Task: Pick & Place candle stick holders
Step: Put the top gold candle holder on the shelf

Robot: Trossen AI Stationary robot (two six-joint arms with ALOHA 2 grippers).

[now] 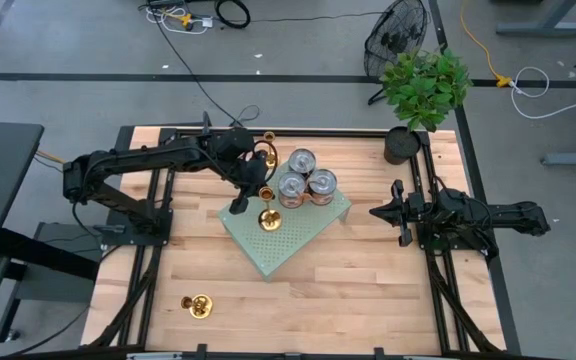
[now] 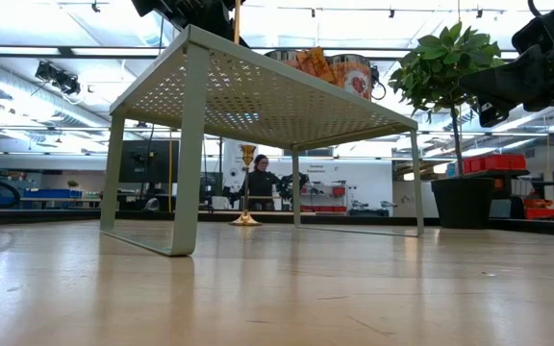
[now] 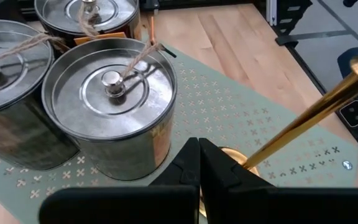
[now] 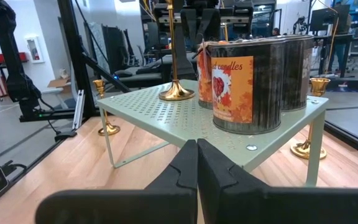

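Left gripper point(image 1: 238, 204) closed, empty, above perforated green shelf point(image 1: 303, 238) beside gold candle stick holder point(image 1: 266, 217) standing there, near three tin cans point(image 1: 304, 180). Right gripper point(image 1: 380, 212) closed, waiting right.

Bright, even overhead lighting. Ceiling fixtures glare in the low view. Soft shadows lie under the perforated shelf point(image 1: 286, 230). The wooden table point(image 2: 277, 288) reflects light.
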